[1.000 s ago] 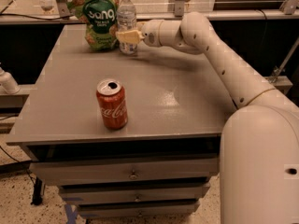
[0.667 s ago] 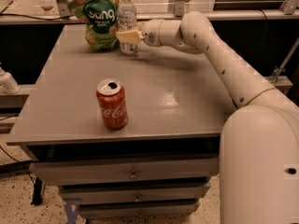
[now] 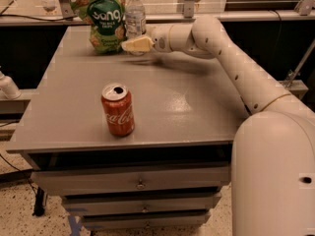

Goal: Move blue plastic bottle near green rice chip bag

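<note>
Counter (image 3: pixel 197 107): claw (image 3: pixel 138 44) sits at its far end. Bag (image 3: pixel 104 18) is just past the claw tip. Can (image 3: pixel 118 109) is well clear of the claw. Bottle (image 3: pixel 134 14) stands upright right behind the claw, beside the bag. The claw is open, not gripping. Risk: a retreat that snags the bottle would tip it.

One camera is looking down on the table (image 3: pixel 197 112) from above its near edge, facing the far side; the robot body (image 3: pixel 275 176) is filling the lower right, close by; the gripper (image 3: pixel 130 45) is showing far off, at the foot of the bottle (image 3: pixel 134 14).
</note>
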`<action>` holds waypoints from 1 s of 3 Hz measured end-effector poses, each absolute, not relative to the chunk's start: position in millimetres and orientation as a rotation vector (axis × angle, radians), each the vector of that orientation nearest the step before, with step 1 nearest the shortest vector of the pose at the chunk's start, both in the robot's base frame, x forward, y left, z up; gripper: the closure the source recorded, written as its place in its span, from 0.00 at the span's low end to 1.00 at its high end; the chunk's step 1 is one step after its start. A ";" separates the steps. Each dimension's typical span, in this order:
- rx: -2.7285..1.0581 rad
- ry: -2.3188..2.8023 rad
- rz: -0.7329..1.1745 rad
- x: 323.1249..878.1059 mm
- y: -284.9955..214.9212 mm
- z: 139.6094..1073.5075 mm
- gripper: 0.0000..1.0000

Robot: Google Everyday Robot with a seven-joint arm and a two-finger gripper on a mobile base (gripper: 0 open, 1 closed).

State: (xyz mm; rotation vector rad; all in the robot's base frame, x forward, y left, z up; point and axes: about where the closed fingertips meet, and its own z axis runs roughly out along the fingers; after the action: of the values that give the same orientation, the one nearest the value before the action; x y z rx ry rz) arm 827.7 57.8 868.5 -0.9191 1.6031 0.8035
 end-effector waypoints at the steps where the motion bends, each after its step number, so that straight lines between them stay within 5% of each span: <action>1: -0.928 1.607 0.799 823.4 49.3 865.5 0.00; 3: -0.864 1.588 0.688 793.7 -34.5 905.3 0.00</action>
State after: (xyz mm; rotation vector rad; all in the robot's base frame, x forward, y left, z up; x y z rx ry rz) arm 793.7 -34.5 905.3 -0.8637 1.5877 0.6876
